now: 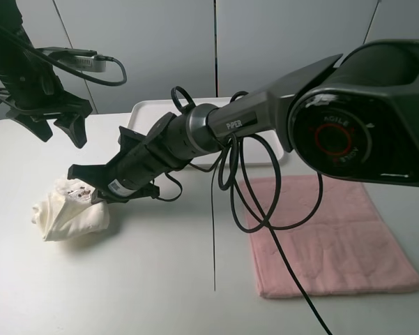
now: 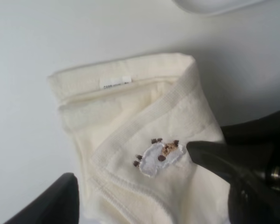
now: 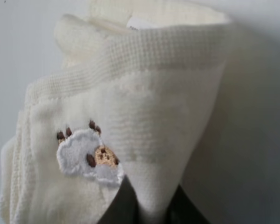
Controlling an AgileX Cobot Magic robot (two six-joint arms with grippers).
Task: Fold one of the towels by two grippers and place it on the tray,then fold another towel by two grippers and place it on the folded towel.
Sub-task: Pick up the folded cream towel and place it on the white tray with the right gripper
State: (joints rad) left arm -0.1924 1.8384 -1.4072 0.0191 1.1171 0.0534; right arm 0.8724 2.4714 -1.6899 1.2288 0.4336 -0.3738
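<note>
High view: right gripper reaches across to the left of the table, clenched on the bunched cream towel. Left gripper hangs above at far left, fingers spread, empty. Pink towel lies flat at near right. Tray sits far centre, partly behind the arm.

Left wrist view: adds the towel's label and sheep motif, with a black fingertip touching the motif.

Right wrist view: only here the pinch itself shows, a cloth fold clamped between the fingers.
</note>
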